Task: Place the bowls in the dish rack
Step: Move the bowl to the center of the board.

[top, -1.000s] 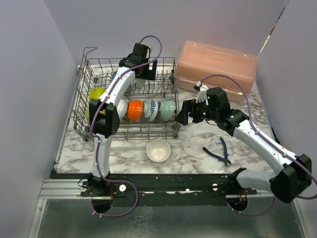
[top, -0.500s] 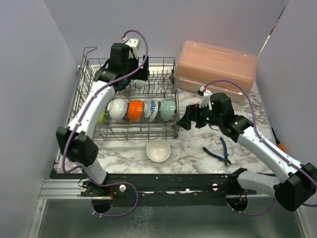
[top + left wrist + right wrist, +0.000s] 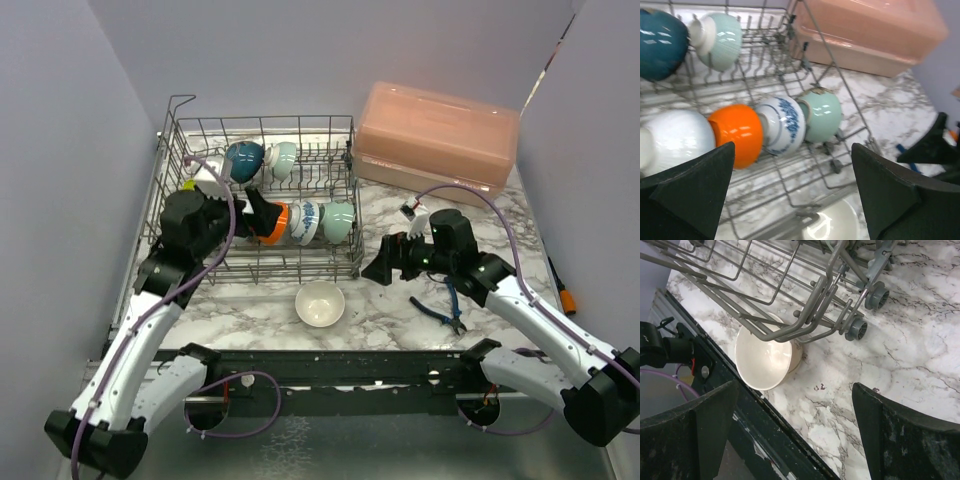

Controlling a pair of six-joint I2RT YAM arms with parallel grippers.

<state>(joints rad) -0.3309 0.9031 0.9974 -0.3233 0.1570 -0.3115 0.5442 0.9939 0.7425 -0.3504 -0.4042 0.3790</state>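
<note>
The grey wire dish rack [image 3: 175, 135] stands at the back left. On its tines lie a dark blue bowl [image 3: 657, 42], a pale teal bowl [image 3: 720, 37], a white bowl [image 3: 675, 137], an orange bowl [image 3: 277, 222], a blue-patterned bowl [image 3: 306, 222] and another pale teal bowl [image 3: 339, 220]. A lime-yellow bowl [image 3: 188, 185] peeks out at the rack's left. One beige bowl [image 3: 320, 303] sits upright on the marble in front of the rack. My left gripper [image 3: 258, 215] hovers open over the front row, holding nothing. My right gripper [image 3: 795, 386] hangs open and empty, right of the beige bowl [image 3: 765, 357].
A pink lidded box [image 3: 435, 130] stands at the back right. Blue-handled pliers [image 3: 445, 308] lie on the marble under my right arm, and a small orange object [image 3: 568, 298] is at the right edge. The rack's wheels [image 3: 857, 330] rest beside the beige bowl.
My left arm has swung back from the rack's far side to the near left, above the front row. My right gripper has drifted nearer the table's front edge.
</note>
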